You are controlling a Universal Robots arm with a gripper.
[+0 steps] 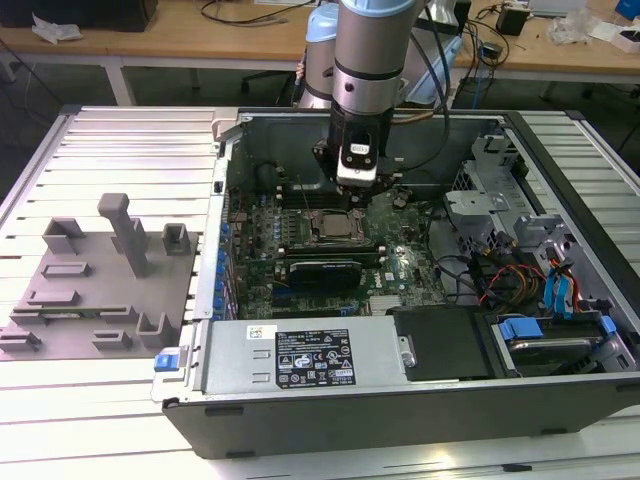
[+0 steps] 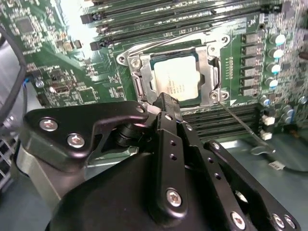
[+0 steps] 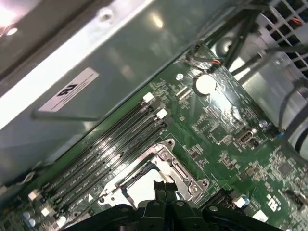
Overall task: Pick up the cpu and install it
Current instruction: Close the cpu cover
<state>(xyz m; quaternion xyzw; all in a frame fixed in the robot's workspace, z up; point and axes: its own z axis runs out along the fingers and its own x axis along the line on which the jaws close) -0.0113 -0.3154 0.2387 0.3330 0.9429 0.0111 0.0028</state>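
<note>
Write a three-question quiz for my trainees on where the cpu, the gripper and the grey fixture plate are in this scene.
1. True or false: the cpu lies on the grey fixture plate outside the computer case.
2. Multiple choice: the gripper hangs over A) the power supply label, B) the socket on the motherboard, C) the blue-tabbed drive bay.
3. Fill in: in the exterior view, the grey fixture plate lies on the exterior view's ___ of the computer case.
Key: 1 false, the cpu sits in the socket; 2 B; 3 left.
</note>
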